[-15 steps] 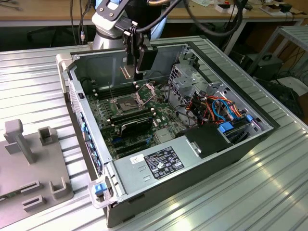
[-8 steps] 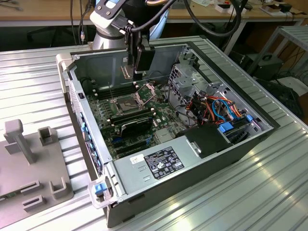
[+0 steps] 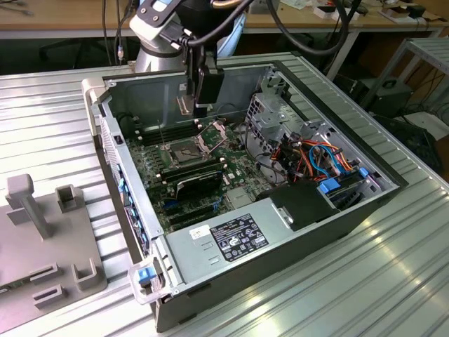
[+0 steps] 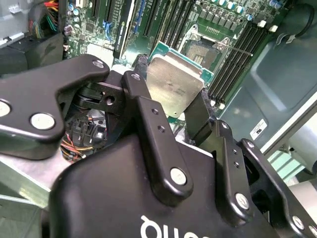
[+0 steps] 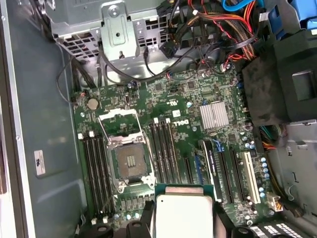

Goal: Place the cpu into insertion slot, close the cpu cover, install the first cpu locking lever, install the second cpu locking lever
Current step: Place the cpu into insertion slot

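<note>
My gripper [image 4: 171,101] is shut on the cpu [image 4: 174,84], a flat square chip with a dull silver top, gripped by two opposite edges between the black fingers [image 4: 141,106]. In the exterior view the gripper [image 3: 185,107] hangs above the green board, higher than the insertion slot [image 3: 184,149] and toward the case's back wall. The first wrist view shows the cpu [image 5: 183,210] short of the dark open insertion slot [image 5: 130,161]. The cpu cover [image 5: 119,124] stands swung open beside the slot. A thin lever wire [image 5: 103,133] sticks up at the slot's side.
The open computer case [image 3: 98,105] lies on a ribbed metal table. Black memory slots [image 5: 94,163] flank the socket. A metal drive cage [image 3: 270,116], bundled cables [image 3: 316,158] and a power supply [image 3: 235,235] fill the exterior view's right. A grey fixture [image 3: 42,232] stands at its left.
</note>
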Available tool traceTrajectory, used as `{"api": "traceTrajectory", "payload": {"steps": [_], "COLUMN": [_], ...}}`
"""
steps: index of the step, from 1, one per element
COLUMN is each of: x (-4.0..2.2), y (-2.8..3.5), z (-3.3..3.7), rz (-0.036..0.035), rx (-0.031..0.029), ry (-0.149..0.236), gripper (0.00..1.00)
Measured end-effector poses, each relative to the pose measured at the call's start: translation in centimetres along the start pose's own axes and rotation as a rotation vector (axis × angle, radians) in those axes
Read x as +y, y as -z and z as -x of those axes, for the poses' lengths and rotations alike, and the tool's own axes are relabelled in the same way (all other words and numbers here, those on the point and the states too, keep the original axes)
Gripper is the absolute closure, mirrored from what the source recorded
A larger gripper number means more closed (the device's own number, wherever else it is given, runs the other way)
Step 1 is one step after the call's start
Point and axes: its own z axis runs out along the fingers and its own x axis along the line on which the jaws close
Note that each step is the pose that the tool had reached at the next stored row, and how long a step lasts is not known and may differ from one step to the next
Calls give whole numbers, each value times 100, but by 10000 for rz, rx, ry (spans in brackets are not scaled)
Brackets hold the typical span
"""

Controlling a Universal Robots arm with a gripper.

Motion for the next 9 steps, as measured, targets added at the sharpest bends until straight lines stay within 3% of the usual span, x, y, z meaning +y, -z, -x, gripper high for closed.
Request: {"api": "traceTrajectory", "payload": {"steps": [9], "x": [-1], "y": [-13], "z": [-1], "rz": [-43], "rx": [-61], "ry": [-1495], "gripper": [45]}}
